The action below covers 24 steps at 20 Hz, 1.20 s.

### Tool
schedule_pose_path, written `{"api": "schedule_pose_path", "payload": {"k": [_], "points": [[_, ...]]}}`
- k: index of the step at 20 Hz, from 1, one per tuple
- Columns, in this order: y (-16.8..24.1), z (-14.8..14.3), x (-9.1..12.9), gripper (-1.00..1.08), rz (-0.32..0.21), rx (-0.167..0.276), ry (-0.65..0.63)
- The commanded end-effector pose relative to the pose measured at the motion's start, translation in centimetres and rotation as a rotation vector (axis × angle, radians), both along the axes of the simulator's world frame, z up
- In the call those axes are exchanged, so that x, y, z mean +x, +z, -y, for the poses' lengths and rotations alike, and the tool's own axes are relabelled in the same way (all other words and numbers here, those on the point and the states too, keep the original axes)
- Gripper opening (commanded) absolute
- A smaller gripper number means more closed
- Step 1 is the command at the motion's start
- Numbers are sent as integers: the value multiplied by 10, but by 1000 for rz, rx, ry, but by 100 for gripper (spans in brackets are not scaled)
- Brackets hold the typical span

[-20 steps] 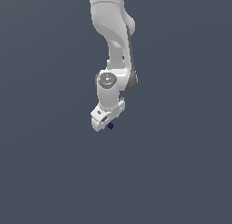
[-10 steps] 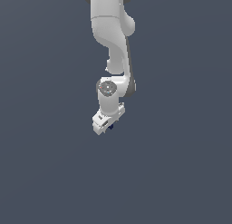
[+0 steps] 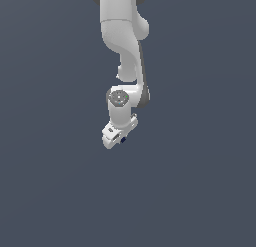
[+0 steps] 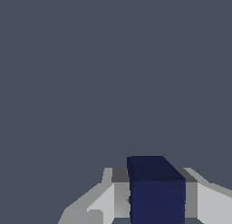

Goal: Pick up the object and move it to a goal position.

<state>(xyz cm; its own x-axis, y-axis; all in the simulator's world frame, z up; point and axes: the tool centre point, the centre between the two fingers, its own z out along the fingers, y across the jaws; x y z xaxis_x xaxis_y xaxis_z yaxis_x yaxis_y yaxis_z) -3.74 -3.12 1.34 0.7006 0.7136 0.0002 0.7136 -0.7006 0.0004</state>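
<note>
The object is a dark navy-blue cube. In the wrist view the cube [image 4: 156,191] sits between my two light grey fingers [image 4: 97,202], which close on its sides. In the exterior view it shows only as a tiny dark speck [image 3: 123,139] at the underside of my white gripper [image 3: 118,137], which hangs from the white arm near the middle of the view. The gripper is shut on the cube. No goal marker shows in either view.
A plain dark grey surface [image 3: 200,191] fills both views around the arm. No other objects, containers or edges show.
The arm and gripper have shifted a little downward in the exterior view. The fingers have closed on the cube.
</note>
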Motion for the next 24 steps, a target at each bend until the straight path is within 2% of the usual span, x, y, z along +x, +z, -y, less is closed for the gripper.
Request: {"api": "schedule_pose_path", "payload": {"k": [1,7,12,24], "points": [[0,0,0,-100,0,0,0],[5,-5,2,-100,0,0,0],[24,-23,8,-100,0,0,0],[113,-108,39,-100,0,0,1]]}}
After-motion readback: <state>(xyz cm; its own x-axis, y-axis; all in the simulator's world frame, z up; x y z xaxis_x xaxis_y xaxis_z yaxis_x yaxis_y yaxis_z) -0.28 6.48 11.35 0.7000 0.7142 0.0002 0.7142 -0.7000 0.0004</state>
